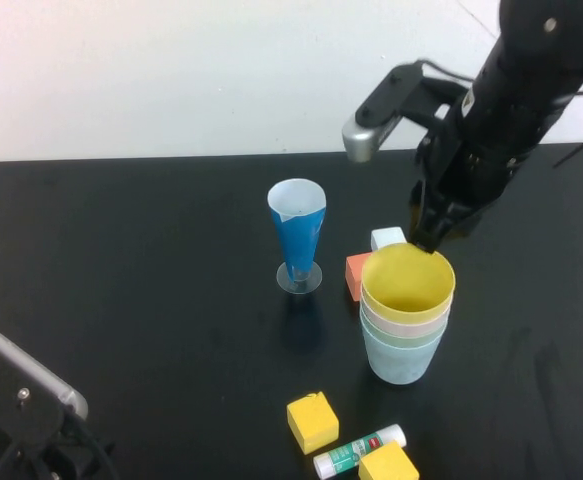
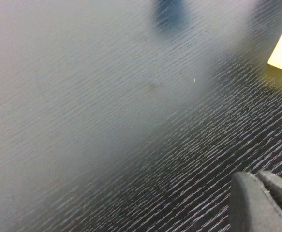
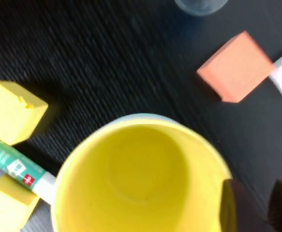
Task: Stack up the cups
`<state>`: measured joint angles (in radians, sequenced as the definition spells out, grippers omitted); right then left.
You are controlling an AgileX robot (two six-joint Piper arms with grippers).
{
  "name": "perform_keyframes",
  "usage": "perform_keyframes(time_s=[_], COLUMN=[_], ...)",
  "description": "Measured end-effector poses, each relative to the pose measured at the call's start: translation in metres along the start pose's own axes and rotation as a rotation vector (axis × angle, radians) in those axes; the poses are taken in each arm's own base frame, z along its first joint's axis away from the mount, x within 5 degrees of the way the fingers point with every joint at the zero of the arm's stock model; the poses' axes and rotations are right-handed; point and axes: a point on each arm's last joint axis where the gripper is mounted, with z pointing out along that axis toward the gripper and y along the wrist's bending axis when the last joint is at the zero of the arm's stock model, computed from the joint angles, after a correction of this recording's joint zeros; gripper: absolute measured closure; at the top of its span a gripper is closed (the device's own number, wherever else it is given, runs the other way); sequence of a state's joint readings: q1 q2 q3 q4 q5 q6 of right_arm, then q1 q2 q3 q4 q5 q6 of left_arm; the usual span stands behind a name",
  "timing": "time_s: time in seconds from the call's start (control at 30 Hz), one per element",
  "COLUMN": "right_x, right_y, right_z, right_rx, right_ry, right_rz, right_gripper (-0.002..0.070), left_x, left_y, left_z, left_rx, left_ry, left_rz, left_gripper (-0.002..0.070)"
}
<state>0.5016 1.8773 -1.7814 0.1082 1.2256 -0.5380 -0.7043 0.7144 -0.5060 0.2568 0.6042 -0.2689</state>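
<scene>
While the four cups (image 1: 407,318) stand nested, yellow on top, right of the blue cone cup (image 1: 297,233), the right gripper (image 1: 429,238) hovers at their far rim, fingers' state unclear; the left gripper (image 1: 16,420) sits near-left of the cone cup, fingers unclear.

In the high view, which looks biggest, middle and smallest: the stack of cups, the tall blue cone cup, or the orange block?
1. Stack of cups, just under the right gripper.
2. Blue cone cup, narrower.
3. Orange block, partly hidden.
The left gripper sits at the table's near-left corner.
</scene>
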Motion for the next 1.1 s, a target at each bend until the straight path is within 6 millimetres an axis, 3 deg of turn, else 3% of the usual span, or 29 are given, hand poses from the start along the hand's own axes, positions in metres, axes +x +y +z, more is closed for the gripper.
perform_keyframes(time_s=[0.13,0.23,0.4,0.53,0.67,0.9,1.1], right_x=[0.003,0.008,0.021,0.03,0.044,0.068,0.097], right_y=[0.005,0.012,0.032,0.054,0.076,0.106,0.124], right_z=[-0.025,-0.057,-0.109,-0.137,-0.138,-0.112,-0.116], right_rx=[0.028,0.063,0.075,0.004,-0.09,-0.242,-0.149], right_ry=[-0.05,-0.11,-0.239,-0.362,-0.451,-0.622,-0.757], right_rz=[-0.023,-0.054,-0.08,-0.163,-0.301,-0.389,-0.457], right_gripper=[0.0611,0.0654,0.0673,0.0677,0.0678,0.0678,0.0678], left_x=[0.0,0.002,0.014,0.031,0.041,0.046,0.046], left_y=[0.0,0.002,0.007,0.012,0.016,0.022,0.023], left_z=[-0.006,-0.017,-0.032,-0.038,-0.05,-0.064,-0.064], left_rx=[0.008,0.019,0.012,-0.009,-0.007,-0.04,-0.043], left_ry=[-0.028,-0.084,-0.2,-0.264,-0.367,-0.463,-0.461], left_rz=[-0.02,-0.071,-0.116,-0.224,-0.275,-0.256,-0.256], left_gripper=[0.0676,0.0676,0.0676,0.0676,0.0676,0.0676,0.0676])
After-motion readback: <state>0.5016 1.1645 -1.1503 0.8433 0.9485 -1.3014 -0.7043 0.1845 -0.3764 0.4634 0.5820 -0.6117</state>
